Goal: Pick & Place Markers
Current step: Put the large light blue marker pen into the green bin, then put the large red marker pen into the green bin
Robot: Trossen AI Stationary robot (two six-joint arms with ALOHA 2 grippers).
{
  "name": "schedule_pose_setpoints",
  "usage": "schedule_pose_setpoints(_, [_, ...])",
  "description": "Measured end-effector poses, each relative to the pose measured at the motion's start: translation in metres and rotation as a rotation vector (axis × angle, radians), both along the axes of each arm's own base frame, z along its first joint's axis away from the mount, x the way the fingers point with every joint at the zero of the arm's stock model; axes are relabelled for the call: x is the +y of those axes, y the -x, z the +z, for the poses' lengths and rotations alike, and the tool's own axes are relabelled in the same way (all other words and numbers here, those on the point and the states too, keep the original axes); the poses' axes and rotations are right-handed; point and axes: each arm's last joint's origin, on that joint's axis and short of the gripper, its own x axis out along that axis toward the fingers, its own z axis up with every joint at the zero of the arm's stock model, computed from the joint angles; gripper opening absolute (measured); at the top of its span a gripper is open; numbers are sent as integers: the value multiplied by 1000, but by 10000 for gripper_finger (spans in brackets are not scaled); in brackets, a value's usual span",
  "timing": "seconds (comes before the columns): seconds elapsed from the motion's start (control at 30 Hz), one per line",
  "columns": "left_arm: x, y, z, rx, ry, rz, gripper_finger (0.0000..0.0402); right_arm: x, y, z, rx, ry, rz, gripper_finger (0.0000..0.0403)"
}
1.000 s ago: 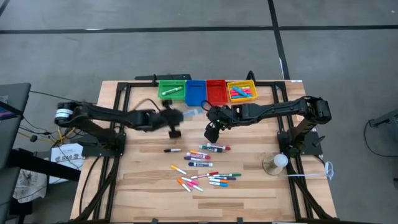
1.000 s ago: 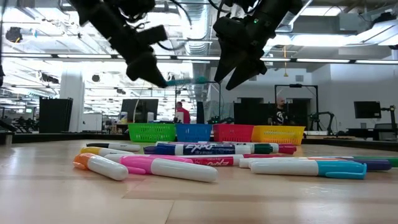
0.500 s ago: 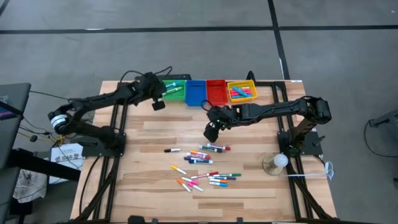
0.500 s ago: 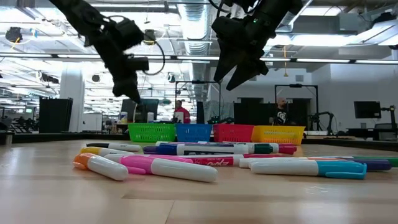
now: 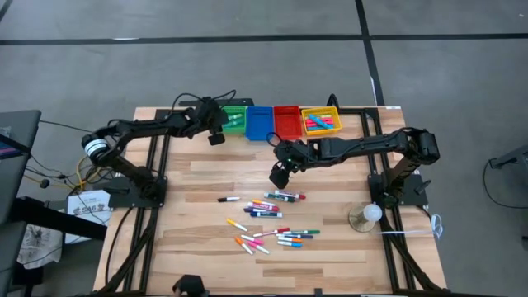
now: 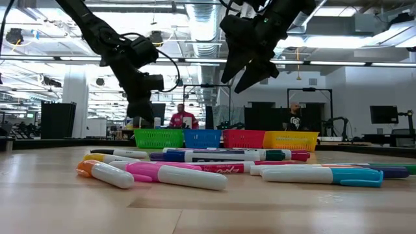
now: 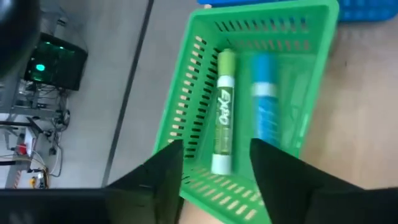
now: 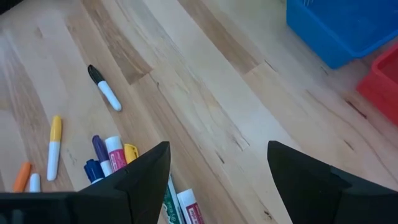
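Several markers [image 5: 268, 216] lie loose on the wooden table's middle and near part; the low view shows them lying in a loose heap. At the far edge stands a green bin [image 5: 233, 120]. In it lie a green marker [image 7: 222, 121] and, beside it, a blurred blue marker [image 7: 266, 102]. My left gripper [image 7: 214, 152] hangs open just above the bin's near left end [image 5: 216, 134] and holds nothing. Above the far end of the marker pile my right gripper [image 5: 280, 176] hangs open and empty, with bare table between its fingers [image 8: 217, 155].
Blue [image 5: 259, 122], red [image 5: 286, 121] and yellow [image 5: 321, 120] bins stand in a row to the right of the green one; the yellow bin holds several markers. A clear round object [image 5: 367, 216] sits at the table's right edge. People stand in the room beyond [image 6: 184, 119].
My left gripper has carried a blue marker from the table's middle toward the far left, to the green bin, and let go of it. The marker now shows inside the bin beside the green one. My right gripper has kept still.
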Motion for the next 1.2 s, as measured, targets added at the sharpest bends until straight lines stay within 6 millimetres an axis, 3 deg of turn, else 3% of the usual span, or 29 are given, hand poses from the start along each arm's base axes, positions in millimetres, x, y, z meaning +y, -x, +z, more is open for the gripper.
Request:
schedule_pose_setpoints(0.17, [0,4,9,25,-89,85,233,4,0,0,1,-3,14,260])
schedule_pose_setpoints(0.33, [-17,7,38,-101,-132,106,241,7,5,-4,67,-22,49,260])
schedule_pose_setpoints(0.5, [-52,9,76,-362,-30,-126,230,13,15,-10,191,-95,119,260])
schedule_pose_setpoints(0.67, [-87,10,101,-544,85,-370,217,27,25,-17,302,-69,215,260])
schedule_pose_setpoints(0.93, [-122,7,111,-586,116,-521,210,39,45,-49,428,-63,263,260])
schedule_pose_setpoints(1.2, [-135,3,111,-595,152,-564,210,42,45,-59,416,-36,319,260])
